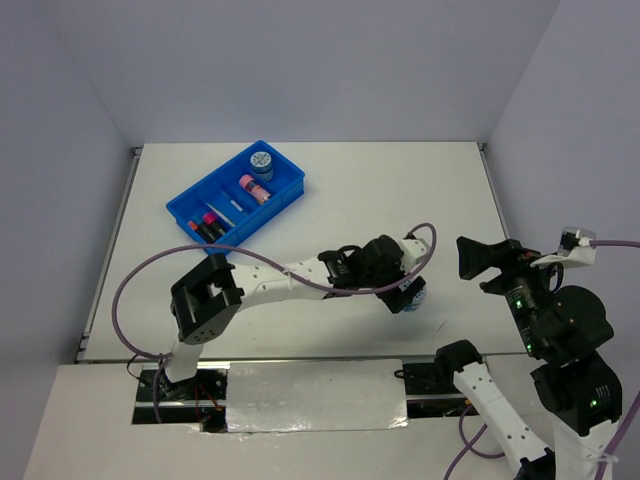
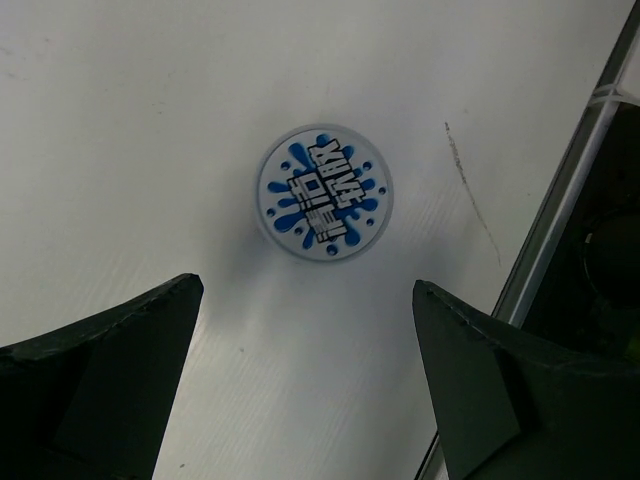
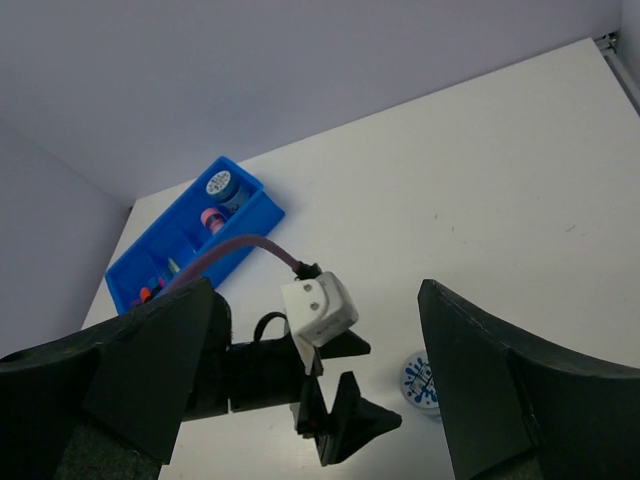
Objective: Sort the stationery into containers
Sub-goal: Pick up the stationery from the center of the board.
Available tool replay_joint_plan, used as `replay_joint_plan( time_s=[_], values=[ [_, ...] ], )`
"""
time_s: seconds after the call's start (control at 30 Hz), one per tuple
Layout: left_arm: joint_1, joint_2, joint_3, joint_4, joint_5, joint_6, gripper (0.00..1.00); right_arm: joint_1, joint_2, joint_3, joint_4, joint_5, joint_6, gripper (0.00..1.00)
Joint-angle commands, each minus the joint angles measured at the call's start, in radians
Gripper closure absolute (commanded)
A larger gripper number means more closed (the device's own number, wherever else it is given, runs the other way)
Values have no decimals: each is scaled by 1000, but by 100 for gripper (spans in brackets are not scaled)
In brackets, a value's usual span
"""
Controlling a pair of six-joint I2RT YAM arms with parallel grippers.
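Blue splashes on a white face mark the disc (image 2: pixel 324 191), which lies flat on the bare table (image 2: pixel 120 110), touching nothing; in the top view we place it at about 4 o'clock from the table's middle, near the front edge, while the tray (image 1: pixel 237 195) stands well apart at 10 o'clock, with a second disc (image 1: pixel 261 160), a bottle (image 1: pixel 254 189) and highlighters (image 1: pixel 207 224) already in its compartments; the left gripper (image 2: pixel 305 290) hangs over the loose disc with its jaws spread wide and nothing between them, and in its wrist view the disc sits at 12 o'clock of the gap, not yet between the fingers; the right gripper (image 1: pixel 468 258) is also spread and empty, held off at 2 o'clock of the disc; we judge the disc to be hard moulded plastic, stiff and light, unlikely to crush or break; its smooth round rim worries us more, since flat fingers meet a curve only along a thin line, so an off-centre squeeze could make it spin or squirt away; we would take it across its full width, fingers at 3 and 9 o'clock of the rim, low against the table; the printed top gives no hold; how tall its side wall is we cannot tell from above.
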State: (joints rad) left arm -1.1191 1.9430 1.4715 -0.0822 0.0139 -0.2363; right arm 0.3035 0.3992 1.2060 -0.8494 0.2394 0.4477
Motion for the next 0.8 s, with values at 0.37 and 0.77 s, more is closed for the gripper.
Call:
replay_joint_plan(
  time_s=[0.37,0.77],
  values=[
    [-58,257,256,33,-164,49,1,2,-14,23,-36,-26,-23,9],
    [-58,346,362,-10,-195,72,31,3,-16,1,-22,-37,-38,9]
  ],
)
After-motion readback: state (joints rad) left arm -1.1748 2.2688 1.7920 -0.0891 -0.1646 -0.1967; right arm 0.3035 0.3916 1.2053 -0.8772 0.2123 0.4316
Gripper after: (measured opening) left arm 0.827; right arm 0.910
